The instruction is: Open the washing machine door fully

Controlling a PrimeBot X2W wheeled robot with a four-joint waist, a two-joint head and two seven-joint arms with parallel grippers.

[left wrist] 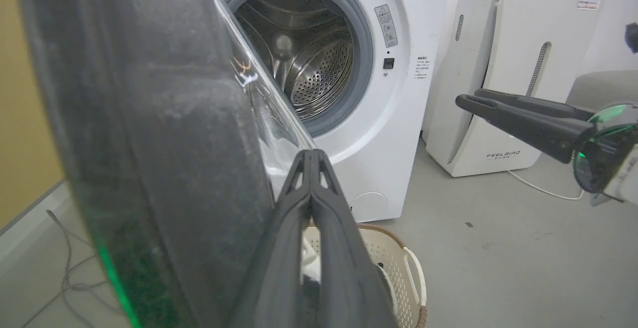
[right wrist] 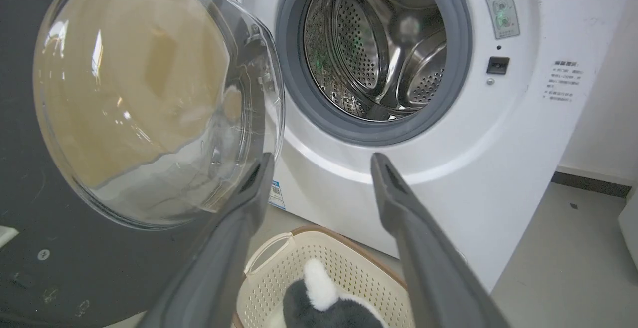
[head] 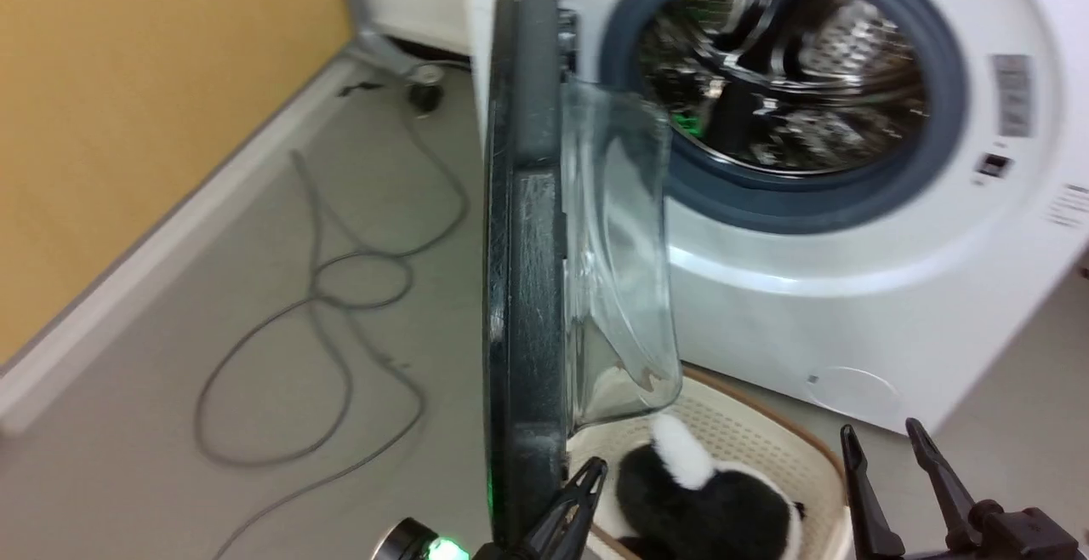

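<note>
You are seeing the door (head: 523,245) standing open, edge-on, left of the washing machine (head: 859,288) drum. Your left gripper (head: 593,468) is sitting with jaws closed on nothing, just beside the door's lower rim. Your right gripper (right wrist: 323,161) is hanging with jaws wide apart. The left wrist view is showing a white appliance (left wrist: 503,44) with lettering starting FEEL. The right wrist view is showing a basket (right wrist: 359,268) holding a plush toy (right wrist: 319,308).

You had 1 washer (head: 851,305) before you, with 1 door (head: 519,288) and 1 drum (head: 783,66). On the floor you had 1 basket (head: 749,441) holding 1 plush toy (head: 706,500), 1 grey cable (head: 201,411) and 1 white cable (left wrist: 543,191). 1 white appliance (left wrist: 498,93) stood by. You had 2 grippers, the left gripper (head: 595,466) and the right gripper (head: 880,429), with 2 fingers each.
</note>
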